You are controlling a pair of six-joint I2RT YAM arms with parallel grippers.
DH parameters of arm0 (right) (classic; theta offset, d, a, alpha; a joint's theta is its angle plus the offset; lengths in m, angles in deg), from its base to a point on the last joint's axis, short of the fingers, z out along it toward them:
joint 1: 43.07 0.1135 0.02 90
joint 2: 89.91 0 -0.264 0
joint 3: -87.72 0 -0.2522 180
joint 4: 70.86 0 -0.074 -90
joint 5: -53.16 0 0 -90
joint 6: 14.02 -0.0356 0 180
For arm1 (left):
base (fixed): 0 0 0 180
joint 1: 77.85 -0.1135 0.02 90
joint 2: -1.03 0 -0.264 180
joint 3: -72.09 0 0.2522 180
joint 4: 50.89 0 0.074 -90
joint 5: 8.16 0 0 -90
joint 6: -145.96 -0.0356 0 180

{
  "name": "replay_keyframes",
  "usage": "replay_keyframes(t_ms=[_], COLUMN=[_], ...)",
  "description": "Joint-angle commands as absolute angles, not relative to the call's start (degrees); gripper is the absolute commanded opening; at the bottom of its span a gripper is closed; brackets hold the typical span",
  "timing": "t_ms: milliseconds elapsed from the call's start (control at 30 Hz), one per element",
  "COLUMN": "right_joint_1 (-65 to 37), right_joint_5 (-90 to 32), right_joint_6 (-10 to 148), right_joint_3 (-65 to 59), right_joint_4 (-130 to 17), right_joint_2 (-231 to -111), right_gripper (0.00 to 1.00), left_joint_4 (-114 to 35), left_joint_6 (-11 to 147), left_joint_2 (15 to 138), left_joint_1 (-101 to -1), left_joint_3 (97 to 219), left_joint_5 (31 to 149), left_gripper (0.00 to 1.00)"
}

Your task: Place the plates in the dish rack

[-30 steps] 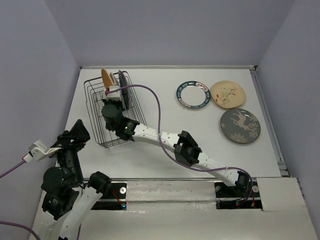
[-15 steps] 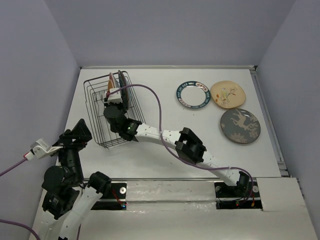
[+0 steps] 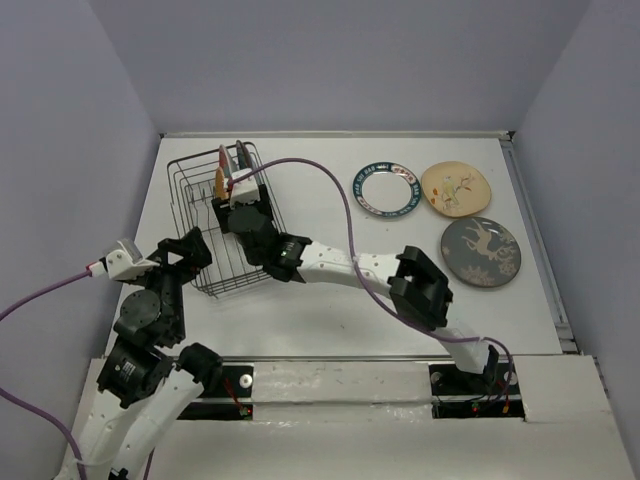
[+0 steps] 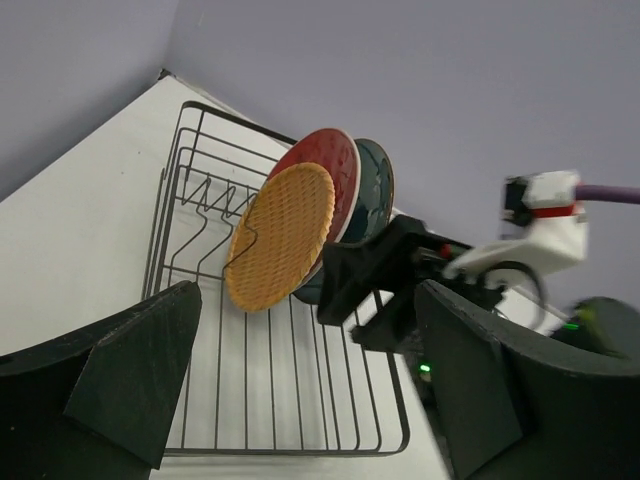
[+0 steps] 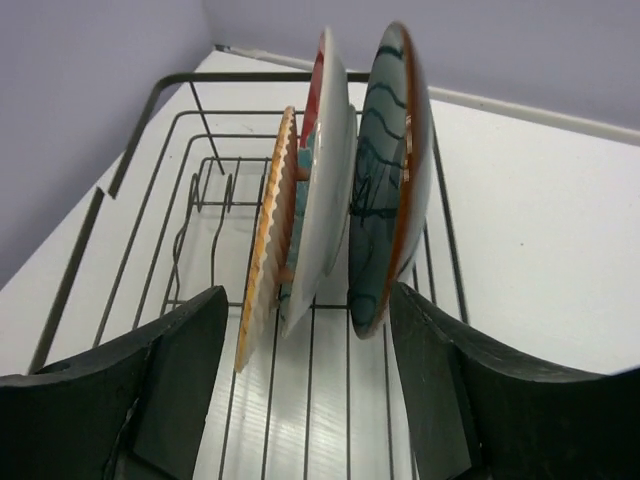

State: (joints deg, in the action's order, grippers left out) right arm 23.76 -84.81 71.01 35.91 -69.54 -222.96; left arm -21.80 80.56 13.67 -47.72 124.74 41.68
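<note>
Plates were what I was loading, and three of the six now stood on edge at the far end of the dish rack point(image 3: 178, 165): the orange plate point(image 4: 280, 235), the red-and-teal floral plate point(image 4: 335, 165) and the dark teal plate point(image 4: 378, 180), packed side by side.

A second before, the right end effector point(image 5: 308, 300) had been clamped on the orange plate, lowering it among the rack's prongs. Since then its jaws had spread wide and it had backed off toward the rack's near end, holding nothing. The orange plate stayed upright by itself, and from the right wrist view it seemed to lean lightly on the floral one. I took that as the third plate delivered.

The left end effector point(image 4: 308, 300) hung just outside the rack's near left corner, jaws fully spread and empty, having swung a little closer to the rack.

Half the work remained. Well to the right of the rack, the patterned-rim plate point(image 3: 384, 190), the cream floral plate point(image 3: 455, 187) and the grey deer plate point(image 3: 481, 251) lay flat on the worktop point(image 3: 500, 320). I judged the right arm should clear the rack's wires cleanly before reaching for one of them.
</note>
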Motion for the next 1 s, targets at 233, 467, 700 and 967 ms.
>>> replay_keyframes(t_ms=[233, 467, 700, 967], right_joint_1=[19.60, 18.45, 14.16, 11.25], right_joint_5=[-61.99, -56.28, -50.56, -54.15], right_joint_6=[54.37, 53.40, 52.34, 52.69], right_joint_3=[7.19, -2.40, -0.13, 1.28], right_joint_4=[-57.28, -50.94, -50.41, -49.54], right_joint_2=[-194.15, -190.27, -195.45, -198.19], right_gripper=[0.74, 0.75, 0.64, 0.35], left_joint_4=[-24.21, -25.52, -27.11, -27.37], left_joint_6=[79.25, 77.76, 77.14, 76.88], left_joint_2=[16.32, 17.55, 17.90, 17.46], left_joint_1=[-49.02, -50.51, -55.69, -56.58], left_joint_3=[125.40, 124.70, 124.08, 123.91], left_joint_5=[41.94, 44.48, 50.28, 51.69], left_gripper=[0.99, 0.99, 0.99, 0.99])
